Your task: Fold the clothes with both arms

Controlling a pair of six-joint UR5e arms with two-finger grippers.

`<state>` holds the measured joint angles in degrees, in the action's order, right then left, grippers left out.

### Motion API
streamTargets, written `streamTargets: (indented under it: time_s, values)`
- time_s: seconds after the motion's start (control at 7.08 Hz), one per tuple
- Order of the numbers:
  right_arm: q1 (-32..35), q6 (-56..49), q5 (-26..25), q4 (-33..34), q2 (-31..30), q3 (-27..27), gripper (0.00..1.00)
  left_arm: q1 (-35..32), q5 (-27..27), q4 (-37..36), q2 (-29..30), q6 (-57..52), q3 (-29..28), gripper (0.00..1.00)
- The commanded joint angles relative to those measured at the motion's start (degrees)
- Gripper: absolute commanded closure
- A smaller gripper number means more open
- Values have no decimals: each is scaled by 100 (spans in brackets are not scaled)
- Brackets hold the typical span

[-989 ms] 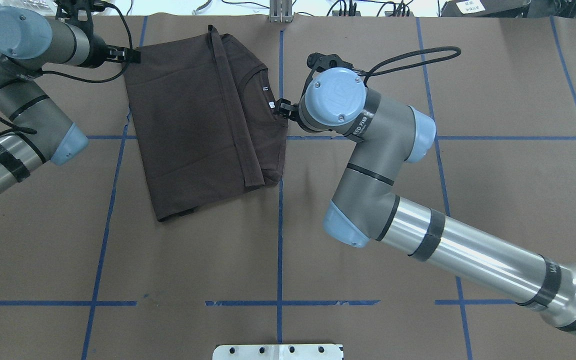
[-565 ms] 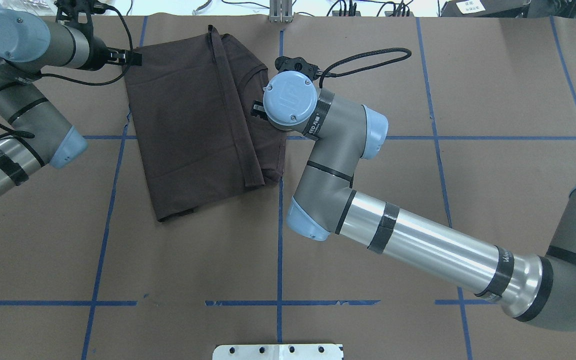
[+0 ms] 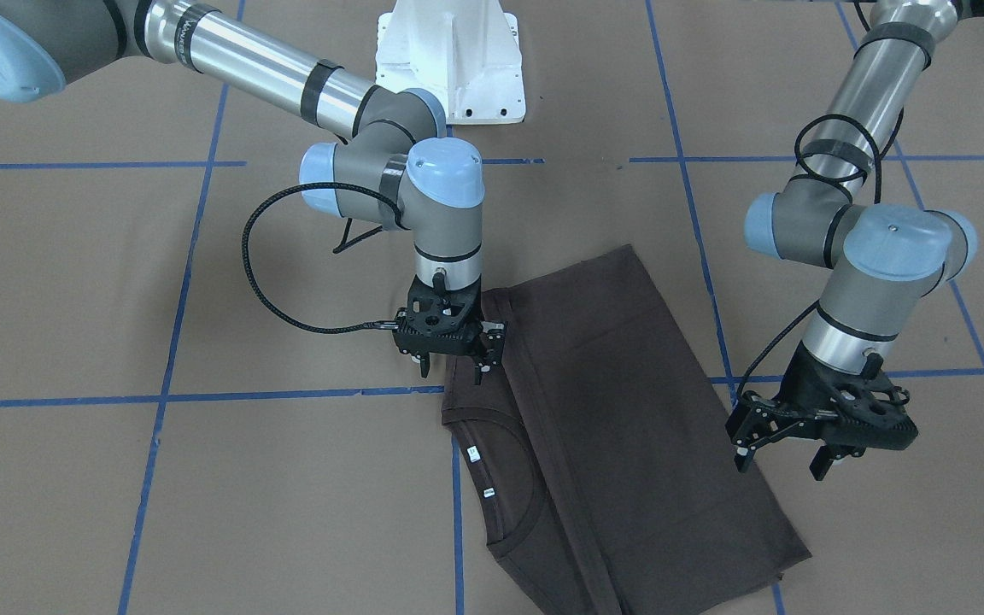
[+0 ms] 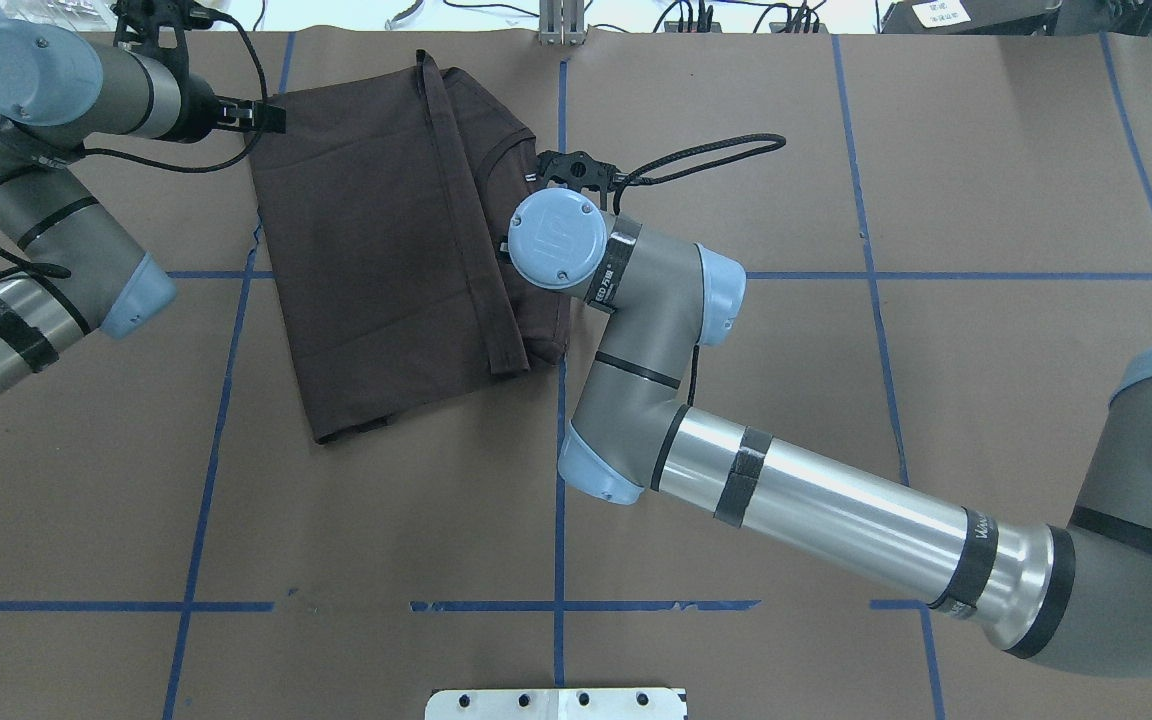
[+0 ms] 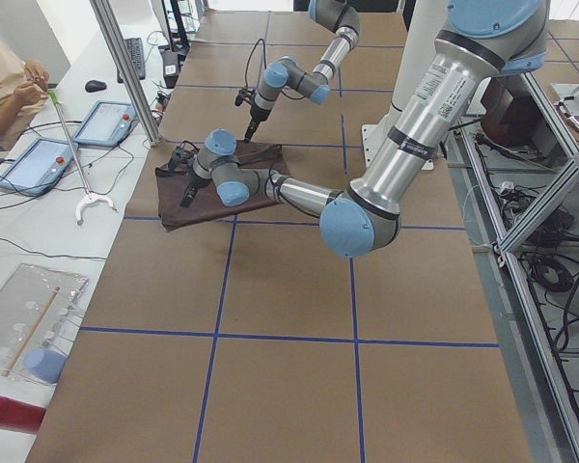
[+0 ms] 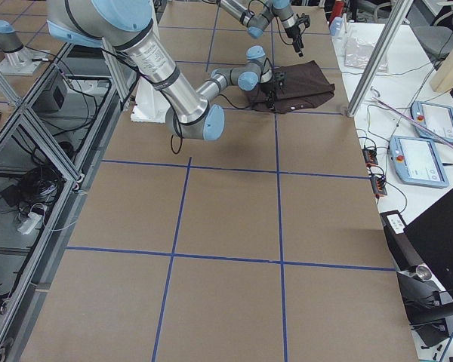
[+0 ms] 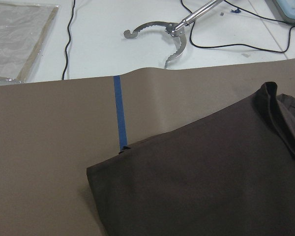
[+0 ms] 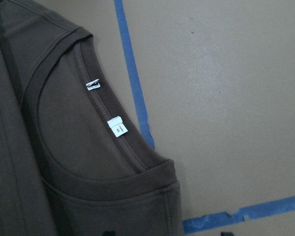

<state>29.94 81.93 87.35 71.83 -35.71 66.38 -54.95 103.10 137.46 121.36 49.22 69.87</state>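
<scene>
Exterior front-facing: T-shirt (image 3: 629,410) edge lies beneath right gripper (image 3: 451,371), jaws spread.

One T-shirt (image 4: 376,250) is lying on one worktop (image 4: 986,150), showing two white neck labels, the upper label (image 8: 93,85) and the lower label (image 8: 117,126). Two arms are reaching over the worktop, the left arm (image 4: 56,225) and the right arm (image 4: 836,510), each carrying one pincer, the left pincer (image 3: 782,463) and the right pincer (image 3: 452,372). One white pedestal base (image 3: 451,60) is standing behind them, and one metal grabber tool (image 7: 173,30) is lying beyond its edge.
</scene>
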Motion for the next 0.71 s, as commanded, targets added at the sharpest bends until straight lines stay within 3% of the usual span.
streamTargets:
  time_s: [0.0, 0.57]
  values:
    - [-85, 34, -77, -63, 20, -82, 31, 2, 0, 0, 2, 0, 0, 0]
    - [-94, 34, -139, -160, 81, -222, 38, 2, 0, 0, -24, -26, 0, 0]
